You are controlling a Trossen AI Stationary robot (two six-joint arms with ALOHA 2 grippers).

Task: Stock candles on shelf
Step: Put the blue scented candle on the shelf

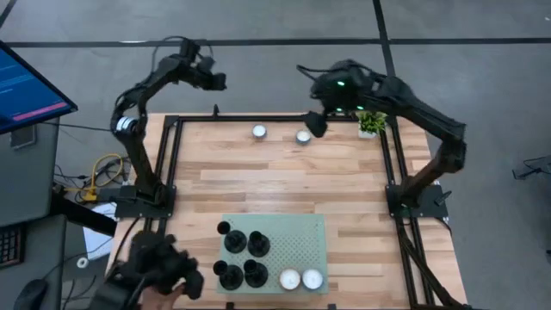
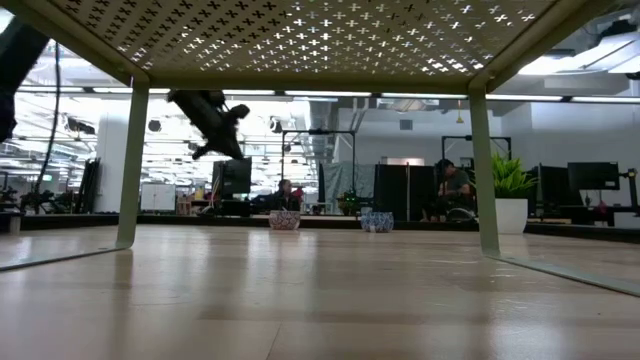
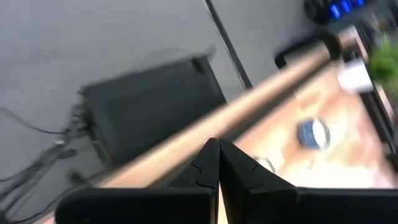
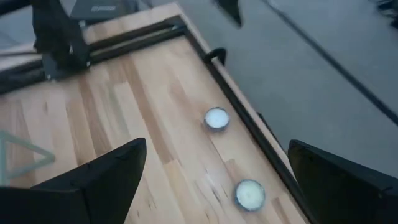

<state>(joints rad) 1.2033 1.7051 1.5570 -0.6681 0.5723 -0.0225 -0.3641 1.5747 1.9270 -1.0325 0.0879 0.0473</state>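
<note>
Shelf (image 1: 297,237): pale green perforated panel at the near edge of the light wooden plank counter (image 1: 275,176), carrying two candles (image 1: 300,279) and dark round items (image 1: 241,258). Two more candles (image 1: 281,133) lie on the counter's far edge. Right gripper (image 1: 315,123) just beside them, jaws released wide. Left gripper (image 1: 215,81) beyond the far edge over grey floor (image 1: 258,21), jaws clenched empty. Small potted plant (image 1: 371,123) at far right corner. Open office room (image 2: 330,170) behind.

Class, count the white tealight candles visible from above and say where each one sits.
4. Two candles sit on the green shelf at its near edge: one, another beside it. Two rest on the wooden table near its far edge: one, another. None appears hidden.
</note>
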